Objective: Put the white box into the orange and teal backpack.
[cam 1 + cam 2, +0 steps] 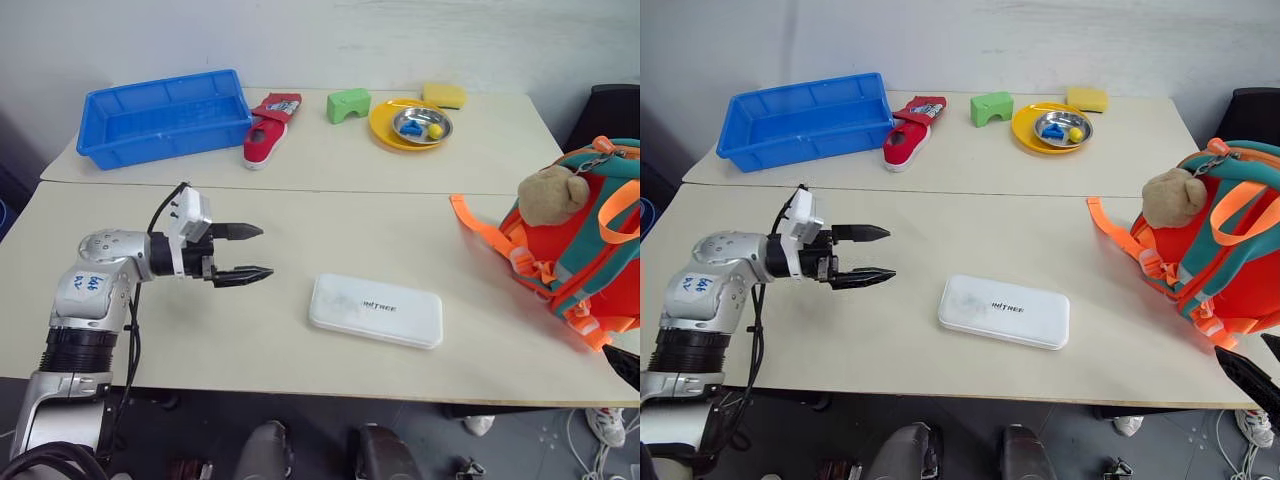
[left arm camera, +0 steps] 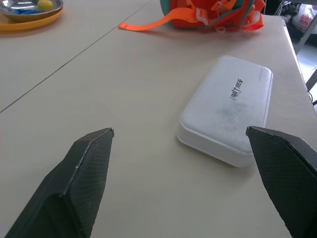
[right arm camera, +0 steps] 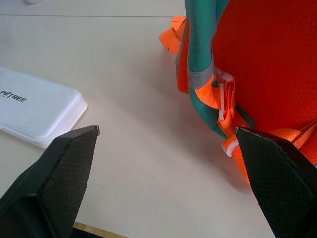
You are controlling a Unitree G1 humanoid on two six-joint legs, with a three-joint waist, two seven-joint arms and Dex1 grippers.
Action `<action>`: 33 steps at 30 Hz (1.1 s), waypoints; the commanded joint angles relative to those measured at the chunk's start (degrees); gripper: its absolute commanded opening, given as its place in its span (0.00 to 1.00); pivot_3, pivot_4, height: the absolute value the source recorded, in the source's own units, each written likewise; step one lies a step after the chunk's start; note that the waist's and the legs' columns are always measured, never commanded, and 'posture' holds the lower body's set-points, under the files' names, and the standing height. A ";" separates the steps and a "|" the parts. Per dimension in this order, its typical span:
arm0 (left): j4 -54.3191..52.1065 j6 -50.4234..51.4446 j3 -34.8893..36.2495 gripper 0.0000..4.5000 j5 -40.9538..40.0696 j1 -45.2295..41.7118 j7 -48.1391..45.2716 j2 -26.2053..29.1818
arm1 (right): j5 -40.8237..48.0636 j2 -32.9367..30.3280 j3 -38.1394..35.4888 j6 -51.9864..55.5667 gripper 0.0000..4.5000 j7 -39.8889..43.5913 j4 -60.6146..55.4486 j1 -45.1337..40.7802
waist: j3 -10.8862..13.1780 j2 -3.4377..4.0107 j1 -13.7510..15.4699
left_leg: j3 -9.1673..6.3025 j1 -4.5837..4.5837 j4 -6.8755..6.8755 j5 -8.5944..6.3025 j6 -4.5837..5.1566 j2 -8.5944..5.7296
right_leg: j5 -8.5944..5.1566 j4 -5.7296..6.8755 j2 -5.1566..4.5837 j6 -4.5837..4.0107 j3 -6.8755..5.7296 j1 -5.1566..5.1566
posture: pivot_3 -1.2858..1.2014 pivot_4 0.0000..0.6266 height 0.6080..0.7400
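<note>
Looks like a robot test lab or demo room, not a home. Two plain beige tables (image 1: 300,230) pushed together against a bare white wall (image 1: 330,40), with random props lined up along the far side: a blue plastic bin (image 1: 160,115), a red shoe (image 1: 268,130), a green block (image 1: 347,104), a yellow sponge (image 1: 444,95). Loose cables (image 1: 600,455) lie on the floor, near right.

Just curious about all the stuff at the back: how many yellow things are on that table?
3: a yellow sponge at the far right edge, a yellow plate beside it, and a small yellow ball in the metal bowl on that plate.
</note>
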 commanded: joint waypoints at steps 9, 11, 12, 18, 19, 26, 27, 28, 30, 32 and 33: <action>1.16 -0.65 -0.15 1.00 1.35 -2.32 0.51 0.62 | 0.38 0.32 -2.03 -1.36 1.00 -0.66 -1.71 1.43 | 0.00 0.00 0.02 | 0.00 0.00 0.00 0.00 0.00 0.00 | 0.00 0.00 0.00 0.00 0.00 0.00 | 0.52 0.24 1.00; 1.24 -0.89 -0.29 1.00 1.66 -2.12 0.25 0.79 | 0.04 0.48 -1.66 -1.52 1.00 -0.84 -1.91 1.57 | 0.00 0.00 0.03 | 0.00 0.00 0.00 0.00 0.00 0.00 | 0.00 0.00 0.00 0.00 0.00 0.00 | 0.52 0.24 1.00; 1.29 -0.92 -0.29 1.00 1.73 -2.12 0.17 0.80 | -0.22 0.55 -1.51 -1.60 1.00 -0.91 -2.05 1.68 | 0.00 0.00 0.03 | 0.00 0.00 0.00 0.00 0.00 0.00 | 0.00 0.00 0.00 0.00 0.00 0.00 | 0.52 0.24 1.00; 3.00 -1.35 -0.59 1.00 2.54 -3.34 0.07 0.30 | -0.54 0.79 -1.46 -1.87 1.00 -0.63 -3.90 2.42 | 0.00 0.00 0.02 | 0.00 0.00 0.00 0.00 -0.01 0.00 | 0.00 0.00 0.00 0.00 0.00 0.00 | 0.52 0.24 1.00; 3.42 -1.74 -0.71 1.00 2.78 -3.60 -0.05 0.17 | -0.67 0.71 -1.33 -2.04 1.00 -0.26 -4.63 2.70 | 0.00 0.00 0.03 | 0.00 0.00 -0.01 0.00 -0.01 0.00 | 0.00 0.00 0.00 0.00 0.00 0.00 | 0.52 0.24 1.00; 5.62 -6.26 -4.43 0.61 6.21 -4.95 -2.06 -0.30 | -0.69 -1.02 1.08 -2.00 0.64 1.02 -11.97 4.17 | 0.00 0.00 0.05 | 0.01 0.00 0.01 0.00 -0.01 -0.01 | 0.00 0.01 0.00 0.00 0.01 0.00 | 0.52 0.24 1.00; 6.37 -8.02 -5.59 0.54 7.63 -4.99 -2.33 -0.58 | -1.47 -1.77 2.82 -1.95 0.56 1.06 -13.41 3.92 | 0.00 0.00 0.04 | 0.01 0.00 0.01 0.00 -0.01 -0.01 | 0.00 0.01 0.01 0.00 0.00 0.00 | 0.52 0.24 1.00; 6.91 -9.19 -6.35 0.48 8.55 -5.07 -2.47 -0.82 | -1.91 -2.30 3.89 -1.87 0.50 1.12 -14.22 3.70 | 0.00 0.00 -0.05 | 0.01 0.00 0.01 0.00 -0.01 -0.01 | 0.00 0.01 0.01 0.00 0.00 0.00 | 0.52 0.24 1.00; 8.97 -12.52 -8.39 0.34 11.53 -5.64 -1.55 -2.11 | -3.14 -4.19 6.87 -1.90 0.34 1.86 -15.50 2.86 | 0.00 0.00 0.05 | 0.02 0.00 0.01 0.01 -0.01 -0.01 | 0.00 0.02 0.02 0.00 0.01 -0.01 | 0.52 0.24 1.00; 10.95 -14.63 -10.01 0.21 13.77 -6.53 -0.52 -3.59 | -3.94 -6.38 9.60 -1.78 0.19 2.71 -16.01 1.49 | 0.00 0.00 0.09 | 0.01 0.00 0.05 0.01 0.00 -0.01 | 0.00 0.03 0.02 0.00 0.01 -0.01 | 0.52 0.24 1.00; 11.66 -15.21 -10.40 0.13 14.32 -6.92 -0.41 -4.08 | -4.06 -7.14 10.47 -1.65 0.12 2.91 -16.05 0.88 | 0.00 -0.01 0.12 | 0.02 -0.02 0.08 0.01 0.00 -0.02 | 0.00 0.04 0.02 0.01 0.01 -0.02 | 0.52 0.24 1.00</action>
